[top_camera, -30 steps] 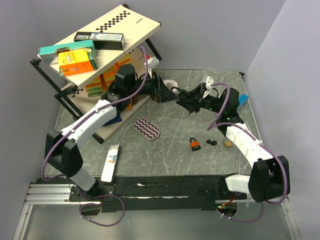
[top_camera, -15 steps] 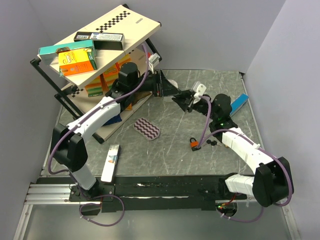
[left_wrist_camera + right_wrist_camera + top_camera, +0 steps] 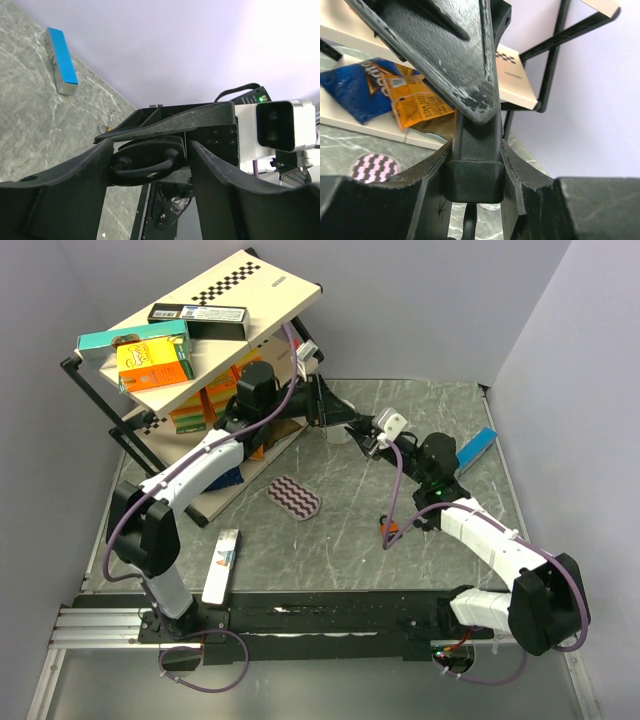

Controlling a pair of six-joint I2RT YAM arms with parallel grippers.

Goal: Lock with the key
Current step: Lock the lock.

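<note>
A black padlock (image 3: 145,159) is held in the air between both grippers at the back middle of the table. My left gripper (image 3: 338,420) is closing on its shackle (image 3: 150,167). My right gripper (image 3: 366,436) is shut on the lock body (image 3: 474,175), and a left finger (image 3: 455,60) shows just beyond it. A thin dark piece (image 3: 470,226) sticks out under the body; I cannot tell what it is. An orange padlock (image 3: 392,531) lies on the table under the right arm's cable. Small dark keys (image 3: 421,524) lie beside it, partly hidden.
A tilted rack (image 3: 200,330) with boxes and snack packs stands at the back left, close behind the left gripper. A blue box (image 3: 478,448) lies at the right. A striped pink pad (image 3: 295,497) and a white bar (image 3: 222,565) lie left of centre.
My right gripper has moved left and back to meet the left gripper, closing the gap. The left gripper has moved slightly right and back, away from the rack. The brass lock by the right arm is now covered.
</note>
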